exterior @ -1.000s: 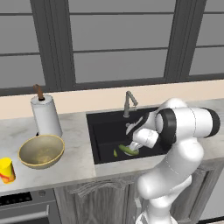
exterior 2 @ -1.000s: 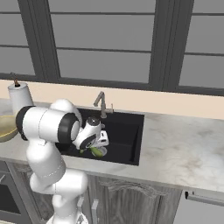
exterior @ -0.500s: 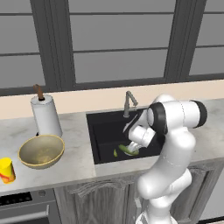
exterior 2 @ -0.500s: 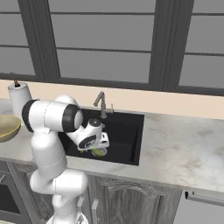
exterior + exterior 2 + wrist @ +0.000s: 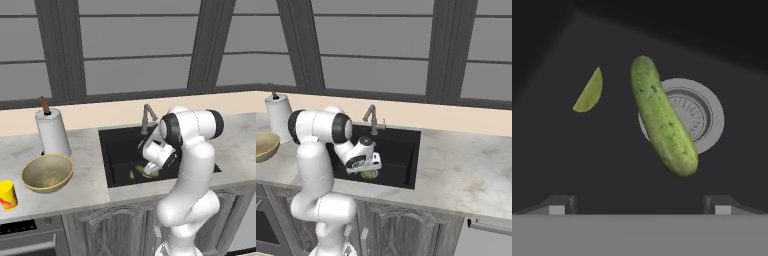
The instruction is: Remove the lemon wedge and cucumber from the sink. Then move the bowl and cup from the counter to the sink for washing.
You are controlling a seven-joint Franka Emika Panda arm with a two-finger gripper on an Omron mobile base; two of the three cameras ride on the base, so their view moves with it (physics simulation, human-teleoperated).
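Our hand (image 5: 640, 202) is fully open and empty above the cucumber (image 5: 661, 116); it looks firm and bumpy, so we should grip its middle.

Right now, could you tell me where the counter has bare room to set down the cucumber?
Right of the sink, the counter lies bare to its far end. Left of the sink it is crowded: the bowl, cup and paper towel roll stand there.
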